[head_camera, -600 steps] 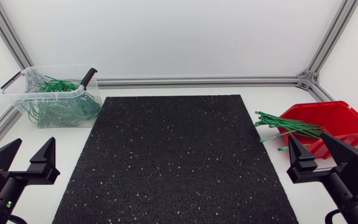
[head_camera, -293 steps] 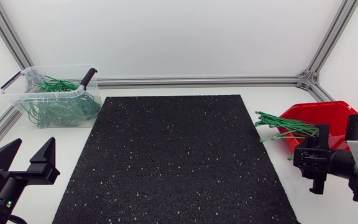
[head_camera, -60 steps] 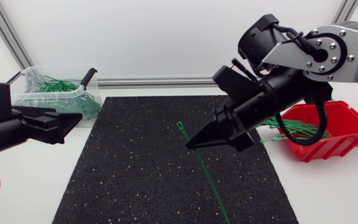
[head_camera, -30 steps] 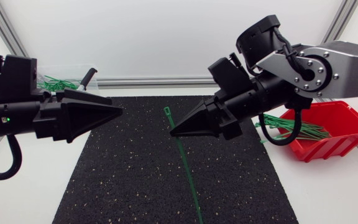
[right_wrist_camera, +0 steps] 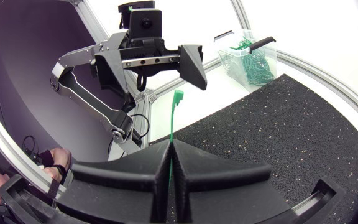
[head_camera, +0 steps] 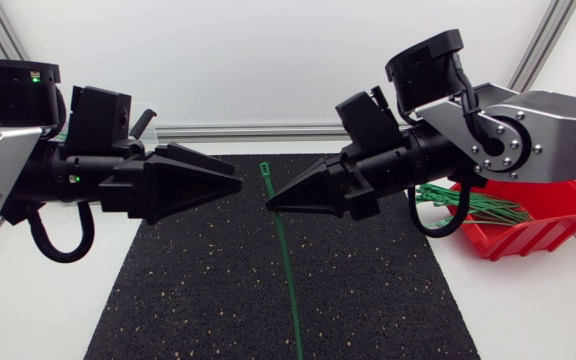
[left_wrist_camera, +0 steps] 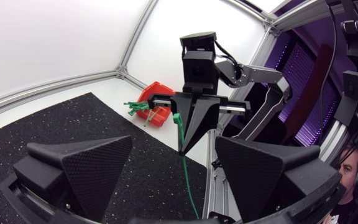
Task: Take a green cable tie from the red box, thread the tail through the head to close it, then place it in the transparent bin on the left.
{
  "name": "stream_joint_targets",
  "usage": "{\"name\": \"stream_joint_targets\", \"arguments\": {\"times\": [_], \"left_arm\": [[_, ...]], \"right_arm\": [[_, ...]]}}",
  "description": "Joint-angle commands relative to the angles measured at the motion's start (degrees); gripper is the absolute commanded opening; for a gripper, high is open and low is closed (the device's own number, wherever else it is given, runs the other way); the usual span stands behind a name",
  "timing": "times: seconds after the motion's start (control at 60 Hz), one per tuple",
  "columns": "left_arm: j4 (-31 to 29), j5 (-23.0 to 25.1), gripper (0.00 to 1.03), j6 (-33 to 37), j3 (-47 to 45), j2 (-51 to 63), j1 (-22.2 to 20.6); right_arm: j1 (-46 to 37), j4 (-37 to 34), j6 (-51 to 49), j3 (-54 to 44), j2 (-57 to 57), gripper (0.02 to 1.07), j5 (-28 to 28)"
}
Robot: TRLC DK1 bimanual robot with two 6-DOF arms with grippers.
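Your right gripper (head_camera: 271,204) is clamped on the tie (head_camera: 286,280) close to its head end. The head (head_camera: 264,166) stands free just above the fingertips at the upper middle of the head view. The tail runs down across the mat (head_camera: 388,300) to the lower edge of the frame.

Your left gripper (head_camera: 234,187) sits just left of the tie, not touching it. In the left wrist view its fingers (left_wrist_camera: 79,168) are spread wide and hold nothing, with the tie ahead of the gap.

I judge the step in hand to be getting a second grip so the tail can be bent round to the head:

- Bring the left fingers around the tie right by the right grip, near the head, so enough free length is left to form a loop.
- Keep both grippers clear of the head's slot (which way the slot faces is too small to tell here).
- Close squarely across the flat of the strap, or it may twist out as you curl it.

The box (head_camera: 558,215) with the spare ties is at the right edge. The bin (right_wrist_camera: 250,53) shows beyond the left gripper in the right wrist view.

No readable writing shows on the tie, box or bin.
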Motion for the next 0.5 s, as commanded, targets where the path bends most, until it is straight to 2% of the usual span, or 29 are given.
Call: {"name": "stream_joint_targets", "arguments": {"times": [0.0, 0.067, 0.233, 0.333, 0.483], "left_arm": [[1.1, 0.9, 0.93, -1.3, 2.7, 2.5, -1.8], [2.2, 0.9, 0.94, -1.5, 2.7, 3.3, -3.3], [5.3, 1.1, 0.92, -4.1, 2.8, 4.8, -3.7], [6.3, 1.2, 0.83, -5.4, 2.7, 4.9, -4.1], [8.0, 1.2, 0.65, -6.3, 2.5, 5.0, -5.6]], "right_arm": [[-0.8, 1.4, 2.3, -1.5, -0.8, 0.08, -0.6], [-1.0, 2.3, 3.0, -1.5, -0.8, 0.08, -0.6], [-1.3, 4.2, 4.1, -2.4, -0.8, 0.08, -0.7], [-1.5, 7.5, 6.8, -3.0, -0.8, 0.08, -1.1], [-1.5, 8.6, 7.6, -3.1, -0.3, 0.08, -1.5]]}}
